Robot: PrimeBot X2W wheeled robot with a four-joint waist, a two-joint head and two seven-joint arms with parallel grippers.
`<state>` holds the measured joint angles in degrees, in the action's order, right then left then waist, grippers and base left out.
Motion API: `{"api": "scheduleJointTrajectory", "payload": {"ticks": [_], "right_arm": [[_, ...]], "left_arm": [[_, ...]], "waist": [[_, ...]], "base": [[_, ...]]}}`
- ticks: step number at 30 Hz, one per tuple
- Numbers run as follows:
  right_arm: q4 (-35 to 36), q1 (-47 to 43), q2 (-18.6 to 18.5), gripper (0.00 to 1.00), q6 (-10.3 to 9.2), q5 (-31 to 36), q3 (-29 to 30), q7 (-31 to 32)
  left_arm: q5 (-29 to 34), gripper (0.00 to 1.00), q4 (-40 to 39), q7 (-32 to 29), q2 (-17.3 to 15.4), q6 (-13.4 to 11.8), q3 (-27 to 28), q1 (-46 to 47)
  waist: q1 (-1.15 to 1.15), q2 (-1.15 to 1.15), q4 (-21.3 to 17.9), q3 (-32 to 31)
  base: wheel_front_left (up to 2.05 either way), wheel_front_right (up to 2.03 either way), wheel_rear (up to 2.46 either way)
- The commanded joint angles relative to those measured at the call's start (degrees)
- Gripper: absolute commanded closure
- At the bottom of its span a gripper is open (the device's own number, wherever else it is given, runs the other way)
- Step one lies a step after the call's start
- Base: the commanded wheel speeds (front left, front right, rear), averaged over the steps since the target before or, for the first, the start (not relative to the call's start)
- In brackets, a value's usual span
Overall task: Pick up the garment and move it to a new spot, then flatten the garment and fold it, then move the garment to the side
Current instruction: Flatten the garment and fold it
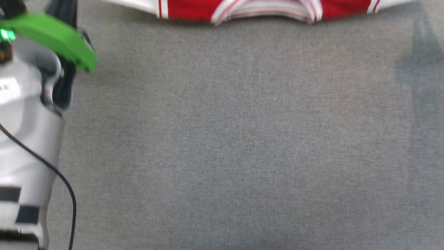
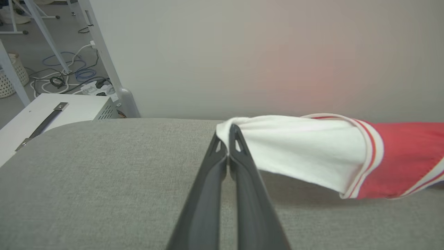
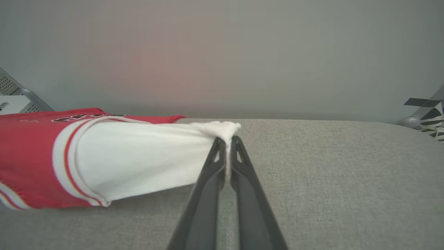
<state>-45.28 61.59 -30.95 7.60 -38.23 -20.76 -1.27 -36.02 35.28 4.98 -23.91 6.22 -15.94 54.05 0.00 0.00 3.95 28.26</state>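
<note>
One garment (image 1: 187, 8) lies stretched along the cushion's (image 1: 242, 139) far edge. The left gripper (image 2: 227, 139) pinches one white sleeve (image 2: 295, 149), and the right gripper (image 3: 227, 144) pinches the second sleeve (image 3: 138, 159). Black lettering on the red is unreadable.

We can read no text, number or brand with any certainty. On the red jersey T-shirt with white short sleeves (image 3: 27, 156), the right wrist view catches a strip of black white-outlined lettering (image 3: 79, 117) nearly edge-on, too flattened for us to make out a single letter. In the head view, a small white label (image 1: 7, 89) on the pale grey robot forearm (image 1: 31, 146) carries dark marks too blurred to read.
</note>
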Motion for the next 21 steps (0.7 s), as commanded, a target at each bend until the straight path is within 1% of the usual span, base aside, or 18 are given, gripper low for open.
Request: {"api": "scheduleJointTrajectory", "payload": {"ticks": [1, 5, 10, 14, 21], "right_arm": [[0.02, -3.21, -0.82, 1.00, -0.11, -1.46, 0.06, 0.89], [-0.01, -10.49, -1.57, 1.00, -0.11, -4.12, -0.41, 4.77], [1.63, -17.42, -2.86, 1.00, -0.11, -6.97, -0.34, 9.25], [4.20, -22.64, -4.20, 1.00, -0.11, -8.40, -0.22, 13.04], [9.46, -31.45, -6.38, 1.00, -0.11, -9.99, 1.83, 19.13]], "left_arm": [[-0.74, 1.00, -1.07, -1.07, -1.36, -0.77, 0.28, -3.41], [-2.04, 1.00, -5.37, -5.10, -3.38, -1.39, -0.21, -12.12], [-3.40, 1.00, -12.05, -11.57, -5.97, -3.42, -1.32, -22.93], [-5.67, 1.00, -18.18, -16.54, -7.30, -5.70, -1.52, -31.51], [-7.85, 1.00, -27.29, -20.53, -8.94, -9.57, -1.62, -43.58]], "waist": [[0.00, 0.00, 0.10, -7.76], [0.00, 0.00, -0.19, -11.91], [0.00, 0.00, -0.69, -16.06], [0.00, 0.00, -1.33, -18.58], [0.00, 0.00, -2.24, -21.71]], "base": [[0.00, 0.00, 0.00], [0.00, 0.00, 0.00], [0.00, 0.00, 0.00], [0.00, 0.00, 0.00], [0.00, 0.00, 0.00]]}}
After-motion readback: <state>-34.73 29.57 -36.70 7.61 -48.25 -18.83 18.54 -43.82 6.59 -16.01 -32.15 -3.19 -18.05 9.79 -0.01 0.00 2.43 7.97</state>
